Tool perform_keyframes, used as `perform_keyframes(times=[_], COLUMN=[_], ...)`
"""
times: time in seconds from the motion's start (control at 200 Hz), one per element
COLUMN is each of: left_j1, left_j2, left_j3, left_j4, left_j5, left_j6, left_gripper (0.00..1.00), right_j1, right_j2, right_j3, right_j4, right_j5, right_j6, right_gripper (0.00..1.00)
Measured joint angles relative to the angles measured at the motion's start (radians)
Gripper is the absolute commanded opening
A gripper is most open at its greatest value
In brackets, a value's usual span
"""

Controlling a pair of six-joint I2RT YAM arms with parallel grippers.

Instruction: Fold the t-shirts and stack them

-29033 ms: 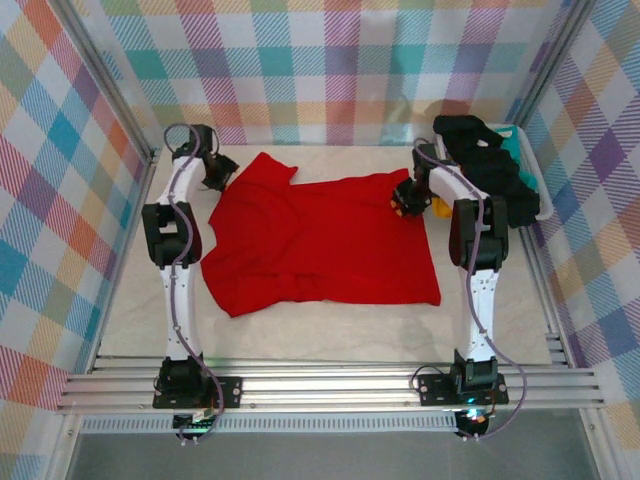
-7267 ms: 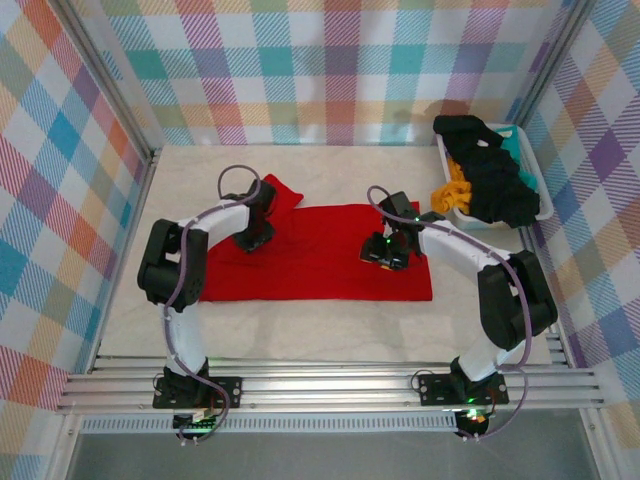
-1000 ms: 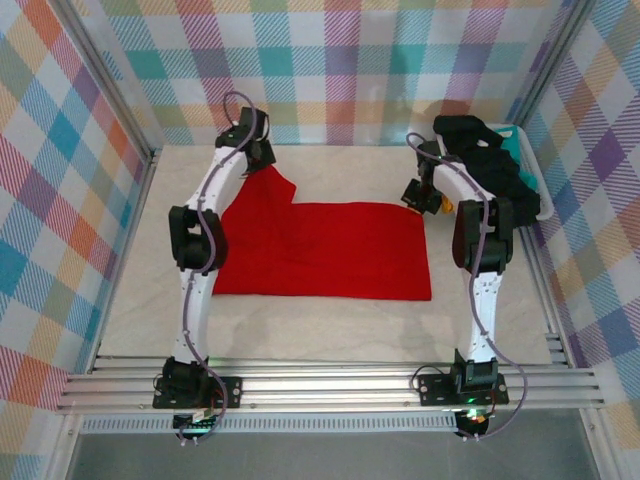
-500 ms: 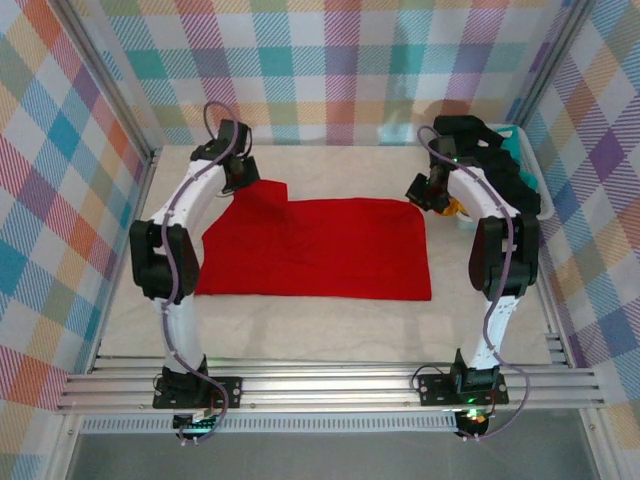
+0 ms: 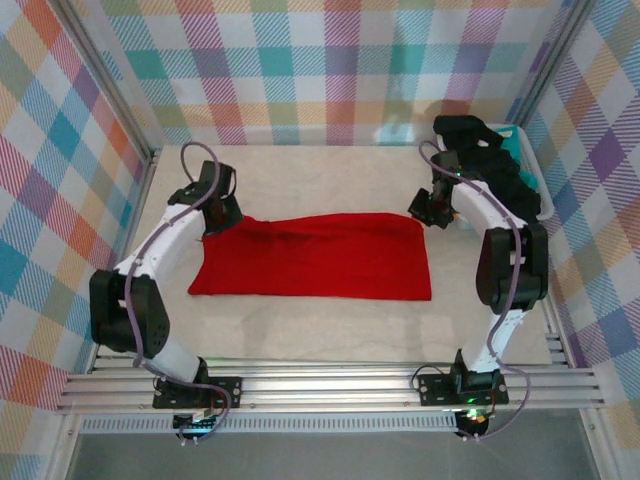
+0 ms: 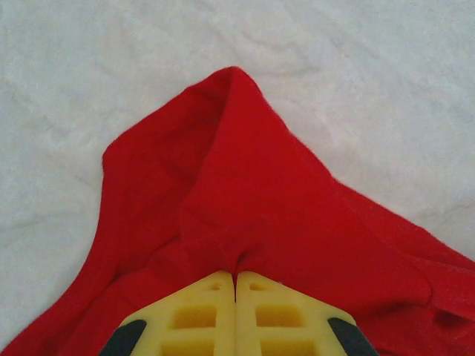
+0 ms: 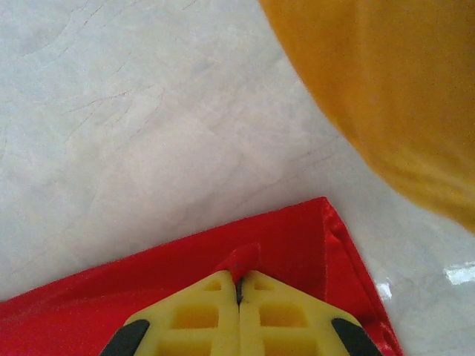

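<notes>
**A:** Where is the red shirt (image 5: 315, 258) lying?

**B:** I see it flat on the table (image 5: 330, 330), in the middle, folded into a long band running left to right. The near edge is straight. The far edge rises a little at both ends, where my arms have hold of it.

**A:** How is the left gripper (image 6: 235, 278)?

**B:** It is at the far left corner of the shirt. From the wrist camera I see the yellow fingers pressed together with a pinch of red cloth caught between their tips. The cloth beyond them stands up in a peaked fold over the pale table.

**A:** And the right gripper (image 7: 239, 285)?

**B:** It is at the far right corner. Its fingers are also closed, with a small ridge of red cloth nipped at the tips. The corner of the shirt lies just beyond them, held up off the table.

**A:** Anything close by on that side?

**B:** An orange-yellow cloth (image 7: 386, 96) hangs blurred at the top right of that wrist view, apart from the red corner. From above I see the black shirts (image 5: 495, 165) heaped in the basket (image 5: 544, 203) at the far right, near the right arm.
</notes>
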Motion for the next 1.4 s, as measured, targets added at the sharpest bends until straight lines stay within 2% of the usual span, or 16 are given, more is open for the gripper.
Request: perform_keyframes(times=[0.34,0.85,0.945,0.975,1.035,1.09,1.15,1.2,1.31,1.399], left_j1=[0.000,-0.023,-0.029,-0.029,-0.029,-0.029,-0.029,-0.029,-0.009,0.056], left_j2=[-0.100,-0.169,-0.162,-0.159,-0.154,-0.152,-0.153,-0.153,-0.148,-0.098], left_j3=[-0.209,-0.334,-0.347,-0.347,-0.346,-0.340,-0.319,-0.290,-0.190,-0.092], left_j4=[-0.003,-0.034,-0.039,-0.040,-0.045,-0.063,-0.087,-0.104,-0.117,-0.097], left_j5=[0.004,0.011,0.007,0.005,-0.004,-0.017,-0.034,-0.048,-0.060,-0.036], left_j6=[-0.172,-0.336,-0.355,-0.358,-0.371,-0.385,-0.388,-0.388,-0.379,-0.357], left_gripper=[0.00,0.00,0.14,0.27,0.45,0.52,0.55,0.56,0.53,0.49], right_j1=[0.000,0.004,0.016,0.020,0.026,0.029,0.030,0.032,0.035,0.044], right_j2=[-0.048,-0.045,-0.045,-0.045,-0.045,-0.045,-0.047,-0.053,-0.098,-0.160], right_j3=[-0.129,-0.143,-0.166,-0.176,-0.203,-0.225,-0.239,-0.242,-0.242,-0.241], right_j4=[0.019,0.022,0.027,0.030,0.034,0.033,0.029,0.023,0.017,0.018], right_j5=[0.001,0.030,0.032,0.036,0.046,0.058,0.068,0.077,0.103,0.118], right_j6=[-0.006,-0.034,-0.034,-0.034,-0.030,-0.027,-0.021,-0.021,-0.018,-0.011], right_gripper=[0.00,0.00,0.00,0.00,0.09,0.24,0.36,0.40,0.40,0.37])
